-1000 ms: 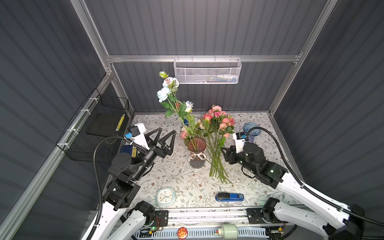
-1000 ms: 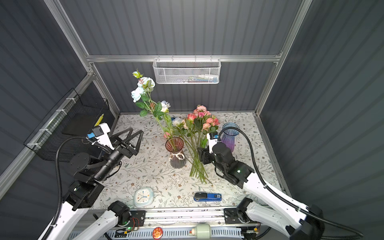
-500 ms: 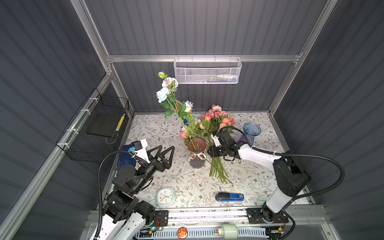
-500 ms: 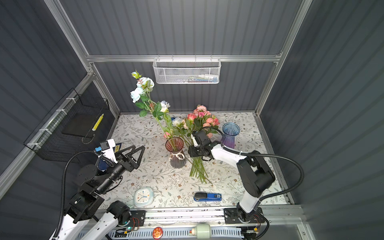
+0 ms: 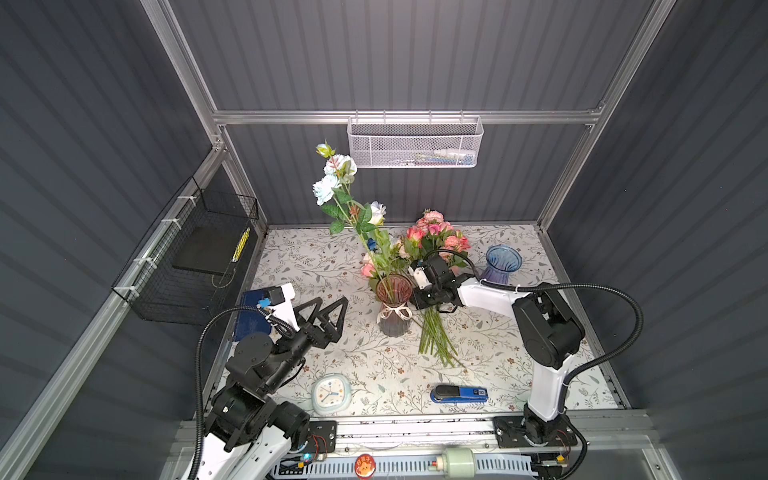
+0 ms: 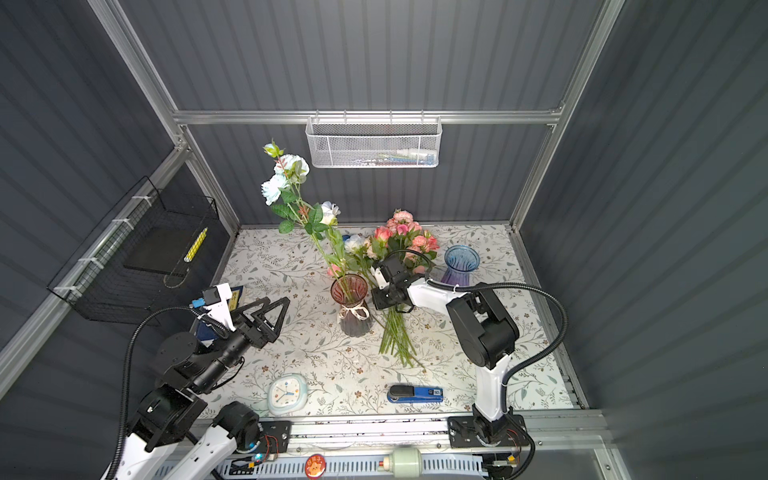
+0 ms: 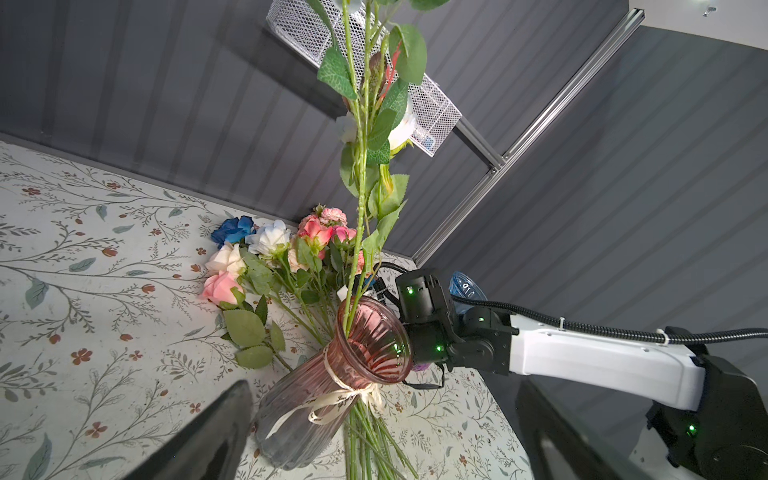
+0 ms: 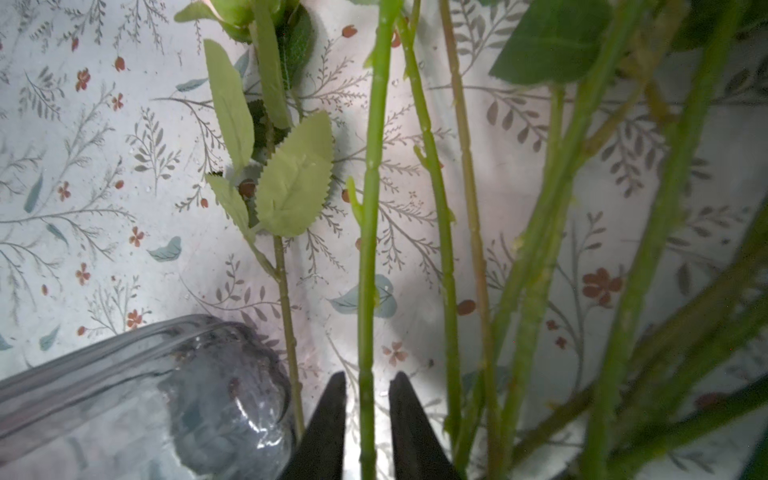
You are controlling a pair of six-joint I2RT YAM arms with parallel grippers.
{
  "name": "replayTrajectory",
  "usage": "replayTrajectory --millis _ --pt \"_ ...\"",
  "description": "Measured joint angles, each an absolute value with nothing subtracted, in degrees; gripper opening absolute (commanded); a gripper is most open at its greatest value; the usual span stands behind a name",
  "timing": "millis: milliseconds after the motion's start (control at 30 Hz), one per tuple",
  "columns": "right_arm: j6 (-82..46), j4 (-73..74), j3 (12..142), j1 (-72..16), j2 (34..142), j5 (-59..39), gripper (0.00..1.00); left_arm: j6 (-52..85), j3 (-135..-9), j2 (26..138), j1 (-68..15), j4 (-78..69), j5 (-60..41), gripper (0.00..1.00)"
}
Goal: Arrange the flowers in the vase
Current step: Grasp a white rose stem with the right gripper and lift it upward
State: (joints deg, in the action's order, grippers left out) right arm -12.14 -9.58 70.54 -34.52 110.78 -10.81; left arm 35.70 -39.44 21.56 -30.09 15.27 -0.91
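In both top views, found the left hand [image 5: 331, 300] wide open and empty, left of the vase [image 5: 394, 307], and the right hand [image 5: 417, 300] low among flowers [image 5: 434, 336] lying on the table [image 5: 311, 266] just right of it. In the left wrist view, noted tall stems in the vase. In the right wrist view, saw fingers [image 8: 328, 424] narrowly straddling one stem [image 8: 368, 249], gaps either side. Risked snagging crowded neighbours or nudging the vase just beside.
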Motion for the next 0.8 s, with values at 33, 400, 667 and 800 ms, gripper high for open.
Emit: replayTrajectory --millis 33,400,667,800 --pt "-12.0 -9.2 70.5 -34.5 110.9 -11.1 0.11 35.7 -39.4 21.6 -30.1 15.4 -0.8 1.0" --pt "-8.7 0.2 63.8 -34.2 105.4 -11.5 0.0 35.9 -39.1 22.5 -30.1 15.5 -0.4 1.0" --pt "-8.5 11.6 52.6 -32.0 93.9 -7.2 0.0 36.2 -39.1 23.0 -30.1 15.4 -0.3 1.0" --pt "-8.4 16.8 47.5 -31.9 87.9 -4.8 0.0 36.3 -39.1 23.5 -30.1 15.3 -0.4 1.0"
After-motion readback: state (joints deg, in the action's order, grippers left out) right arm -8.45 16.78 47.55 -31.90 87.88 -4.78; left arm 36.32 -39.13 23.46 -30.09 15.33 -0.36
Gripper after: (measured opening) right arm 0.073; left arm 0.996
